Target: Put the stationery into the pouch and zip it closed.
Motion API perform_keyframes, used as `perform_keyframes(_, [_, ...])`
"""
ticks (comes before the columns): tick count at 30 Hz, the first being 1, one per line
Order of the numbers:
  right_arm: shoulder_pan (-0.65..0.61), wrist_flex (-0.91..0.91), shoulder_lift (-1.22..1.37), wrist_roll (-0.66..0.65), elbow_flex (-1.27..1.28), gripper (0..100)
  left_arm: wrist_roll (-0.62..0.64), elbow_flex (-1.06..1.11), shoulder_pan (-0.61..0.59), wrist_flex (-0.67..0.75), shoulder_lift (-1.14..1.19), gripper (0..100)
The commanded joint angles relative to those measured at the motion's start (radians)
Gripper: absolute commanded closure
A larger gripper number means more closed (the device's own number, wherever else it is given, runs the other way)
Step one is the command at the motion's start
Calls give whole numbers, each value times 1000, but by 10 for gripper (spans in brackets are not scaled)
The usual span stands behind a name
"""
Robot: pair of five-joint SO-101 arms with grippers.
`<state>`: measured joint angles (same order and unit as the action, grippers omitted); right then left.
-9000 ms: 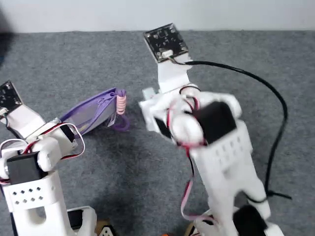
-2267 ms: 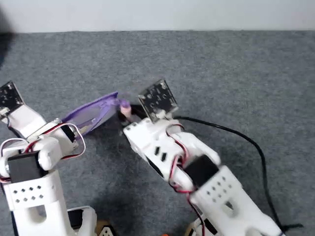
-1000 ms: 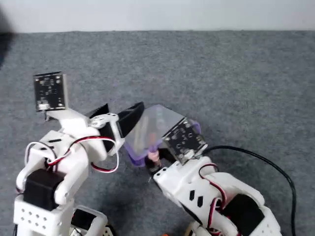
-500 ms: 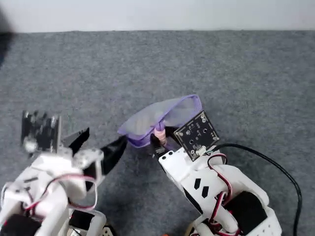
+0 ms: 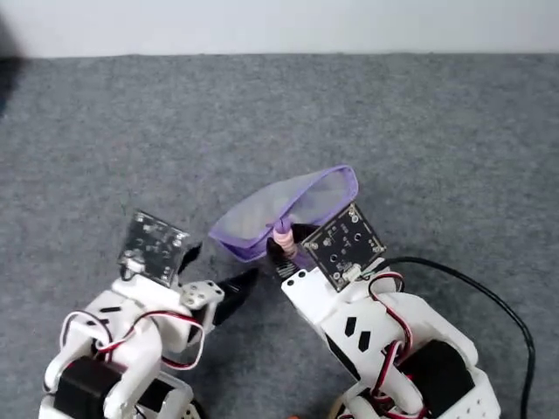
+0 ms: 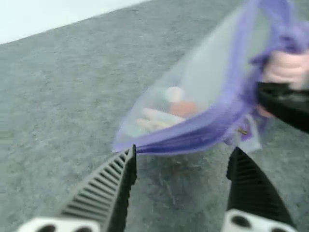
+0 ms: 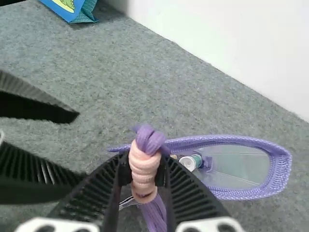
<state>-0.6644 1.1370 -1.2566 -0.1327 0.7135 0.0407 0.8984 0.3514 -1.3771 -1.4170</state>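
The purple see-through pouch (image 5: 288, 208) hangs tilted over the grey carpet, in front of both arms. Stationery (image 6: 164, 108) lies inside it, including a small teal-and-white piece (image 7: 190, 160). My right gripper (image 5: 282, 246) is shut on the pink zipper pull (image 7: 143, 169), which is knotted to a purple cord at the pouch's (image 7: 231, 166) near end. My left gripper (image 5: 218, 278) stands open just short of the pouch's (image 6: 203, 96) lower edge. Its two black fingers (image 6: 113, 191) are spread wide and touch nothing.
A black cable (image 5: 476, 288) loops across the carpet at the right. A white wall (image 5: 279, 26) closes off the back. A blue-green object (image 7: 72, 7) lies on the carpet near the wall. Bare carpet (image 5: 437, 131) stretches beyond the pouch.
The left arm drew back from the pouch toward the front left, then swung its open gripper toward the pouch's near edge. The right gripper carried the pouch slightly back and right, then held still.
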Motion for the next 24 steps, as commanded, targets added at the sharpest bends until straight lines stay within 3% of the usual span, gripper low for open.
perform_keyframes(1, [15,-36,-2,-18,-5,991,-12,-1,26,29,0,705])
perform_keyframes(5, [13,-36,-2,-15,-5,991,-9,8,32,63,2,705])
perform_keyframes(13, [13,-31,-1,-17,-3,991,-14,202,34,387,3,725])
perform_keyframes(19, [15,-27,-1,-17,-3,991,-41,248,35,512,3,778])
perform_keyframes(24, [15,-27,-1,-17,-2,991,-38,249,143,554,2,849])
